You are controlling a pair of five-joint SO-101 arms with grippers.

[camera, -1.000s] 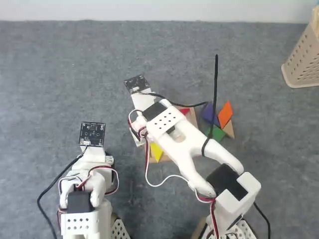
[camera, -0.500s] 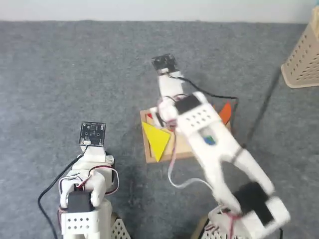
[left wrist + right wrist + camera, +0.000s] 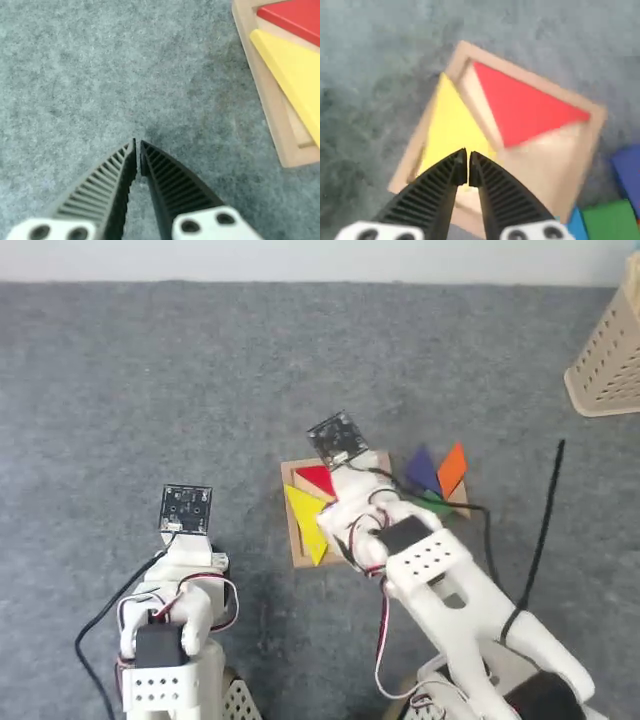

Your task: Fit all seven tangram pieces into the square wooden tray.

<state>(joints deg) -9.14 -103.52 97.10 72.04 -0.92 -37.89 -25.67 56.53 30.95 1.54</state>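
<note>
The square wooden tray [image 3: 294, 546] lies mid-table with a yellow triangle [image 3: 307, 520] along its left side and a red triangle [image 3: 318, 480] at its far corner. Purple [image 3: 422, 468], orange [image 3: 452, 468] and green [image 3: 435, 505] pieces lie on the carpet just right of the tray. My right gripper [image 3: 467, 153] is shut and empty, hovering over the yellow triangle [image 3: 451, 120] beside the red triangle [image 3: 520, 106]. Blue [image 3: 627, 166] and green [image 3: 610, 220] pieces lie past the tray rim [image 3: 522, 71]. My left gripper [image 3: 138, 145] is shut over bare carpet, left of the tray [image 3: 272, 131].
A beige perforated basket [image 3: 610, 350] stands at the far right edge. A black cable [image 3: 545, 530] rises beside the right arm. Grey carpet stretches open to the left and behind the tray.
The right arm swung from the tray's left side across to its far side, then pulled back over the tray. The red triangle now shows uncovered. The left arm stayed still.
</note>
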